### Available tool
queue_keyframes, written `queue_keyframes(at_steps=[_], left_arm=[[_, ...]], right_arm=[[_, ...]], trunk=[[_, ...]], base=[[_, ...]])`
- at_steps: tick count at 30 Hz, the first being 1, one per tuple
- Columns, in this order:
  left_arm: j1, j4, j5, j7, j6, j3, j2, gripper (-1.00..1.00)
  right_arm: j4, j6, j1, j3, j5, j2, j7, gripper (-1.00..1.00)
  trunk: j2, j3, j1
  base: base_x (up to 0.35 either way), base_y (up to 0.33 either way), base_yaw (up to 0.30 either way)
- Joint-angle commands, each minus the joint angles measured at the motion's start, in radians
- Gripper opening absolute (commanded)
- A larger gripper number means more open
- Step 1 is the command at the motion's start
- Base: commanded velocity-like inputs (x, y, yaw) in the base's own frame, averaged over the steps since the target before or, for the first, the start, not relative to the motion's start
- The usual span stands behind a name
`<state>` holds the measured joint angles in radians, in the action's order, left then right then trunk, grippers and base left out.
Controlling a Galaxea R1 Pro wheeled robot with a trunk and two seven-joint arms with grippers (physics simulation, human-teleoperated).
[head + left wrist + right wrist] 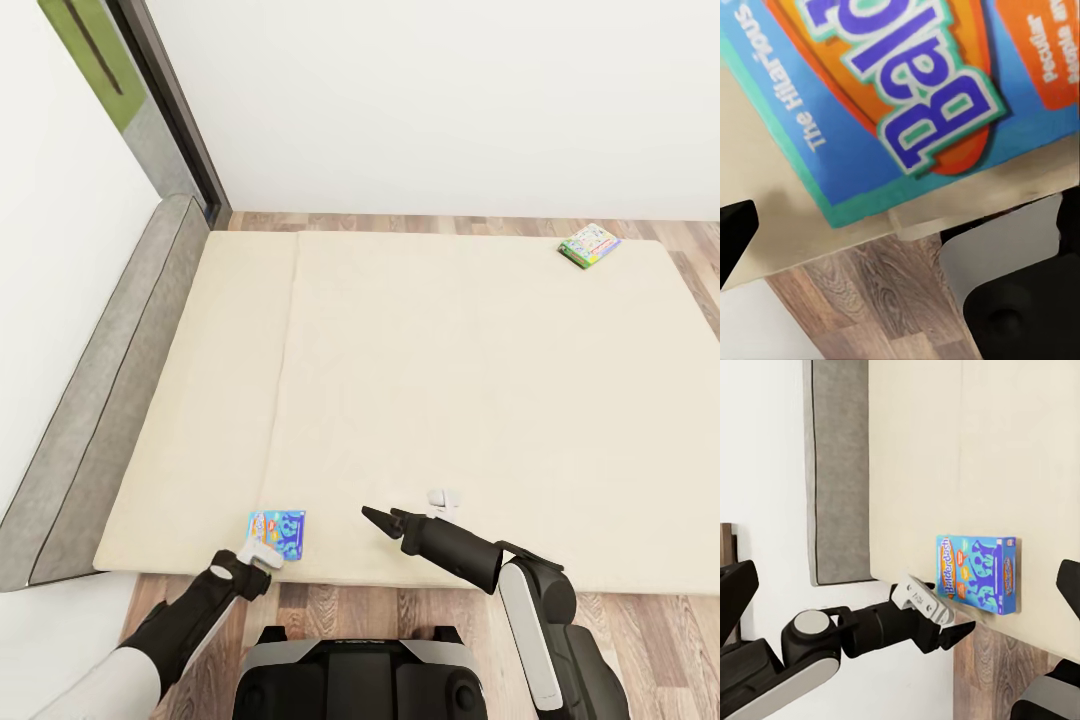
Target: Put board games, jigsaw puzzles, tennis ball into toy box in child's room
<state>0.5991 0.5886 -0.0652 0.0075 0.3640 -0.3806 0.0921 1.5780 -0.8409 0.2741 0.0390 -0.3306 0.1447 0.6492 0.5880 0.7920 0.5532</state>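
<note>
Left jaws (268, 556) beside blue board game (277, 532), bed (420, 400)

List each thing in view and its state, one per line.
blue board game: flat on the bed, at the near edge, not gripped.
green-edged board game: flat at the bed's far corner, untouched.
bed: bare mattress, two games on it.
left hand: at the blue game's edge, holding nothing; open or shut unclear.
right hand: over the bed's near edge, empty, fingertips wide apart.
</note>
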Motion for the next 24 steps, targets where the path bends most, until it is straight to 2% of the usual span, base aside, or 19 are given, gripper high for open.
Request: queue_keyframes(at_steps=[1, 24], left_arm=[[0.001, -0.003, -0.007, 0.001, 0.001, -0.005, 0.000, 1.00], [0.002, -0.022, -0.008, 0.002, -0.036, -0.005, -0.005, 1.00]], right_arm=[[0.000, -0.006, 0.000, 0.002, 0.000, 0.001, 0.004, 1.00], [0.000, -0.006, 0.000, 0.001, 0.001, 0.001, 0.004, 1.00]], trunk=[[0.001, 0.001, 0.000], [0.001, 0.001, 0.000]], base=[[0.000, 0.000, 0.000], [0.000, 0.000, 0.000]])
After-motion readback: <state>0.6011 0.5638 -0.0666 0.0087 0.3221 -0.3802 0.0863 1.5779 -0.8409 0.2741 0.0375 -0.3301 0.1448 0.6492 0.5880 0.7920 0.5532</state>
